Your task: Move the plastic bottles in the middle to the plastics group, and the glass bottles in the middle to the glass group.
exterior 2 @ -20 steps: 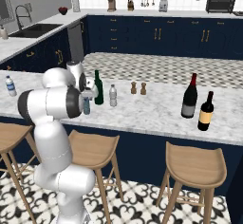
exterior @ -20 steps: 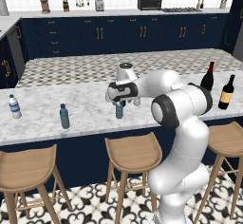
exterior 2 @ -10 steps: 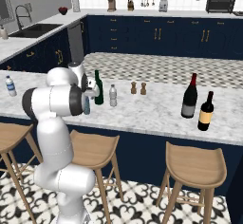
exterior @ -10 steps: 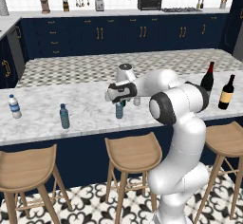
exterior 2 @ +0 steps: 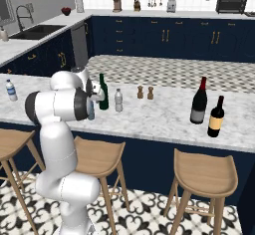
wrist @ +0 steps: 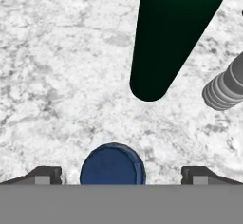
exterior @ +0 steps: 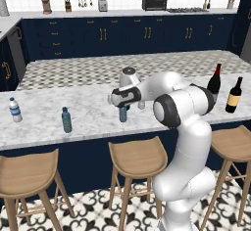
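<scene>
Blue-capped pale bottle (wrist: 112,164) sits between our gripper's (wrist: 121,173) wide-spread fingertips, green wine bottle (wrist: 172,33) just beyond.

**Surfaces and finishes**

The counter (exterior: 88,110) is polished white marble veined in grey, mottled up close. The green bottle (wrist: 173,33) is smooth dark glass with a faint sheen. The blue bottle (exterior: 123,113) looks like translucent plastic; its cap (wrist: 112,164) is matt and evenly blue. The grey bottle (wrist: 227,88) has a ribbed, dull surface, probably plastic. The stools (exterior: 138,157) have pale wooden seats with a satin finish. The arm (exterior: 179,105) is glossy white plastic with dark matt joints. The floor (exterior 2: 149,214) is patterned tile.
</scene>
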Robot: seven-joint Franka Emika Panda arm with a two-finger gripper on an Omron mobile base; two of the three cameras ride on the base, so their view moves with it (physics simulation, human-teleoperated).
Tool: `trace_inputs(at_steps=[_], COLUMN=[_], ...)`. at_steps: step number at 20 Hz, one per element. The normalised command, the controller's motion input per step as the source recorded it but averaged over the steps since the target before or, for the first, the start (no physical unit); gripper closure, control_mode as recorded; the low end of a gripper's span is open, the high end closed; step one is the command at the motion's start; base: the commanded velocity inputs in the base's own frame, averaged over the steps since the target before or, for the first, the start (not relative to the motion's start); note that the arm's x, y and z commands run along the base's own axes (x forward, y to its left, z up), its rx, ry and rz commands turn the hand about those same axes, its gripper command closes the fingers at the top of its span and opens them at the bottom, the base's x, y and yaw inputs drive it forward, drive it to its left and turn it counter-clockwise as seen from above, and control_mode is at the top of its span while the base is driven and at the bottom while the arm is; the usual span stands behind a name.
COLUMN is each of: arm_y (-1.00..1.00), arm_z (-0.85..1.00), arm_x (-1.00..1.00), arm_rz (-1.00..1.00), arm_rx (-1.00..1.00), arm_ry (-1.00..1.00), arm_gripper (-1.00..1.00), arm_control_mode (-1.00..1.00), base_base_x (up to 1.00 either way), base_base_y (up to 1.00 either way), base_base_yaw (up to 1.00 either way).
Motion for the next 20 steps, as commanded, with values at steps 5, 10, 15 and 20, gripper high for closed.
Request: trace_inputs(at_steps=[5,10,15,20], arm_y=[0.09,0.0,-0.04,-0.04], arm_z=[-0.1,-0.22,-0.09,0.11], arm_x=[0.03,0.0,-0.05,-0.38], arm_rz=[0.0,0.0,0.0,0.02], arm_rx=[0.0,0.01,0.03,0.05], arm_ry=[-0.06,0.0,-0.05,-0.07], arm_gripper=[-1.0,1.0,1.0,1.0], arm_control_mode=[-1.0,-1.0,-1.0,-1.0], base_base_x=[0.0,0.0,0.0,0.0], base_base_y=[0.0,0.0,0.0,0.0], base_base_yaw=[0.0,0.0,0.0,0.0])
